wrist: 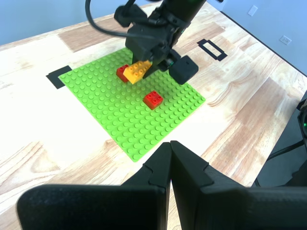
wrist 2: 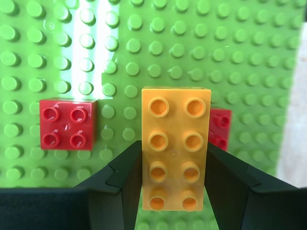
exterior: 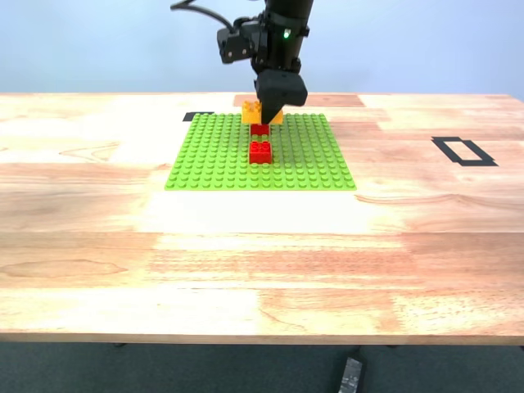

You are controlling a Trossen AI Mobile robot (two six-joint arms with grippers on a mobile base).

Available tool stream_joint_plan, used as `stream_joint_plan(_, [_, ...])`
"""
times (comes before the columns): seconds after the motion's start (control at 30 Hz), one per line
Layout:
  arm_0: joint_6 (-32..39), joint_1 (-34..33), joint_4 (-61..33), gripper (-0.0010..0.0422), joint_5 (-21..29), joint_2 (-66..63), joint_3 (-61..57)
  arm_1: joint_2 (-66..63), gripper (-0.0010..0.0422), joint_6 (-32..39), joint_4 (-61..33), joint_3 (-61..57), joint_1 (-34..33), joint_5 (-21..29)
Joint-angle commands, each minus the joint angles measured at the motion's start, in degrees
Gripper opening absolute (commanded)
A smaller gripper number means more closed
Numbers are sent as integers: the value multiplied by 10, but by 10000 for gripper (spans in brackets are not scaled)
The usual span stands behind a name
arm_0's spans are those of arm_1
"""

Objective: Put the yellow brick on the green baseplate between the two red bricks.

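The green baseplate (exterior: pixel 213 155) (wrist: pixel 110 110) (wrist 2: pixel 240 57) lies flat on the wooden table. Two red bricks sit on it a short gap apart, one nearer (exterior: pixel 260 152) (wrist: pixel 153 99) (wrist 2: pixel 68 124) and one farther (exterior: pixel 259 129) (wrist: pixel 122 73) (wrist 2: pixel 220 128). My second gripper (exterior: pixel 274 102) (wrist: pixel 144 62) (wrist 2: pixel 173 153) is shut on the yellow brick (exterior: pixel 252 111) (wrist: pixel 136 71) (wrist 2: pixel 175 143), which hangs tilted just above the plate by the farther red brick and partly hides it. My first gripper (wrist: pixel 171 146) is shut on nothing, high and well away from the plate.
Black tape rectangles mark the table at the exterior view's right (exterior: pixel 463 151) (wrist: pixel 212 49) and behind the plate's corner (exterior: pixel 196 116) (wrist: pixel 58 76). A dark object (exterior: pixel 350 375) lies on the floor below the table's front edge.
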Motion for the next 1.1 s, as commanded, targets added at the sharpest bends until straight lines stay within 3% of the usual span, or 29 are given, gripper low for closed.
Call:
stream_joint_plan(0.03, [2,0,0,0,0,0,0,3,19,0,5,-7,1,-1])
stream_joint_plan(0.7, [2,0,0,0,0,1,0,2,19,26,24,-44,3,-34])
stream_joint_plan(0.8, [2,0,0,0,0,1,0,3,19,31,23,-45,4,-60])
stream_joint_plan(1.1, [2,0,0,0,0,0,0,2,20,38,31,-71,4,-39])
